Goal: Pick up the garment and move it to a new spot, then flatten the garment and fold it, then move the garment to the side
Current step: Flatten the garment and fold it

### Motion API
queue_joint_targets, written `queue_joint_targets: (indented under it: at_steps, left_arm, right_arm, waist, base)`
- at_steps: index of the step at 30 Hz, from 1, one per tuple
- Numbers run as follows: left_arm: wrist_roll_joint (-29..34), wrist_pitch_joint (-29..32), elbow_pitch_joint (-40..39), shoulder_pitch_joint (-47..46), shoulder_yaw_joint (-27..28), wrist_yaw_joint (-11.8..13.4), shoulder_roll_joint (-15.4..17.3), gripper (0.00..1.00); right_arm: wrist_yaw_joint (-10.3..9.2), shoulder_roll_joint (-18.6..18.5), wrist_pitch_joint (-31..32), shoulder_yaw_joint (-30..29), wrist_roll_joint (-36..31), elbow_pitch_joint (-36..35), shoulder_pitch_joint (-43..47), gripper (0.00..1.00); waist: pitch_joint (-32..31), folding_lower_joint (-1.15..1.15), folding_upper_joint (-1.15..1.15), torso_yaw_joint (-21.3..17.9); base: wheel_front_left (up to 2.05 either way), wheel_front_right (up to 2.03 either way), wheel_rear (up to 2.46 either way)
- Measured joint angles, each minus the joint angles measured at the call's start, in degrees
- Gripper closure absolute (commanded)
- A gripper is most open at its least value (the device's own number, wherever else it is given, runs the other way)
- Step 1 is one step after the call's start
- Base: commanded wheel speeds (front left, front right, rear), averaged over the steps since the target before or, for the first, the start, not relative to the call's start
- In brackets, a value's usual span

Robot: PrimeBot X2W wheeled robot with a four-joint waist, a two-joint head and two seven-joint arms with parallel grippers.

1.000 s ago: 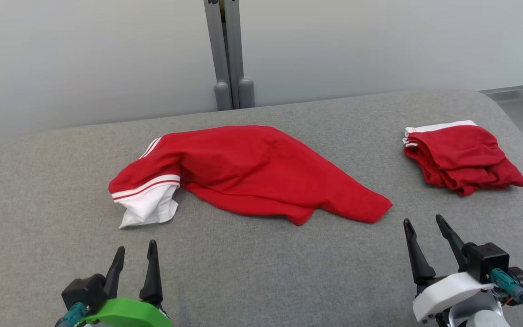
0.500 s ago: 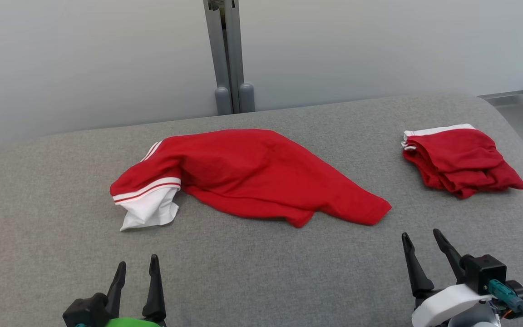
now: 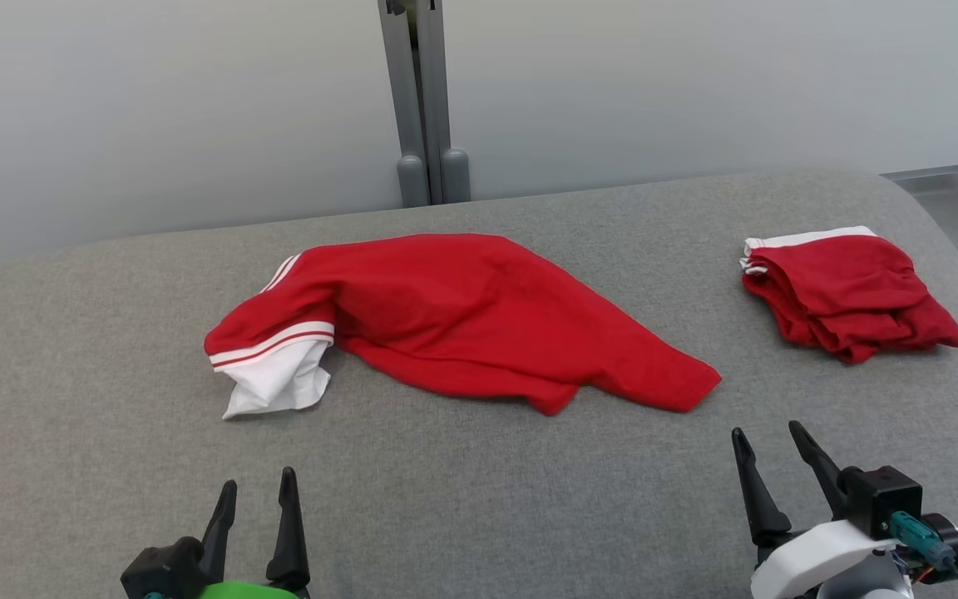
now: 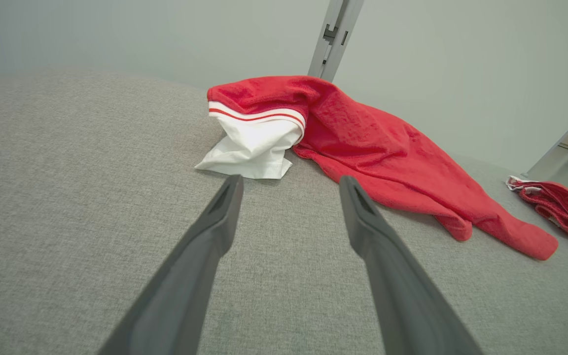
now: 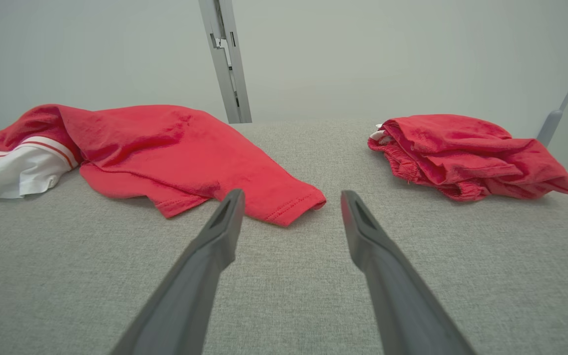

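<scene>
Crumpled red garment (image 3: pixel 462 320) lies centre, untouched. My left gripper (image 3: pixel 258 480) and right gripper (image 3: pixel 766 430) hover on its near side, fingers apart, empty.

On the bench (image 3: pixel 479 499), the loose garment (image 3: pixel 462 316) lies ahead of both sets of jaws, touching neither. Its sleeve end sits straight ahead of the left jaws, its opposite corner just ahead and left of the right jaws. The folded garment (image 3: pixel 845 291) lies ahead and right of the right jaws, well apart from the loose garment. A post (image 3: pixel 422 100) stands behind the bench.
</scene>
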Motion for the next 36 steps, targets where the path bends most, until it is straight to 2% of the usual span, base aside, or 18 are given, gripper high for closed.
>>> queue_joint_targets:
  at_steps: [7, 13, 22, 29, 35, 36]
  left_arm:
    - [-0.04, 0.00, -0.14, -0.19, -0.54, 0.11, -0.01, 0.00]
    - [-0.12, 0.01, -0.47, -1.04, -1.62, 0.11, -0.03, 0.00]
    - [-0.37, 0.00, -1.54, -4.17, -2.92, 0.38, -0.05, 0.00]
    - [-0.49, 0.00, -1.70, -6.34, -3.50, 0.55, -0.05, 0.00]
    - [-0.59, 0.01, -1.59, -6.60, -3.47, 0.60, -0.05, 0.00]
    - [-0.63, 0.01, -1.58, -6.60, -3.39, 0.63, -0.05, 0.00]
  right_arm:
    - [0.00, 0.01, 0.00, 0.35, -1.19, 0.91, -0.89, 0.00]
    - [0.00, 0.00, -0.01, -1.52, -7.40, 4.98, -6.70, 0.00]
    - [0.00, -1.02, 1.37, -6.76, -19.19, 19.01, -20.18, 0.00]
    - [0.00, -3.44, 1.43, -7.76, -21.07, 30.39, -26.70, 0.00]
    - [0.00, -2.55, 0.87, -6.97, -18.81, 37.43, -29.19, 0.00]
    - [-0.02, -2.46, 0.83, -6.57, -18.07, 38.44, -29.73, 0.38]
  waist:
    - [0.74, 0.00, 0.00, 0.46]
    - [2.10, 0.00, 0.00, 1.46]
    - [6.63, 0.00, 0.00, 3.80]
    - [10.86, 0.00, 0.00, 6.02]
    - [12.59, 0.00, 0.00, 7.72]
    - [12.69, 0.00, 0.00, 7.84]
  base:
    - [0.00, 0.00, 0.00]
    - [0.00, 0.00, 0.00]
    - [0.00, 0.00, 0.00]
    - [0.00, 0.00, 0.00]
    - [0.00, 0.00, 0.00]
    - [0.00, 0.00, 0.00]
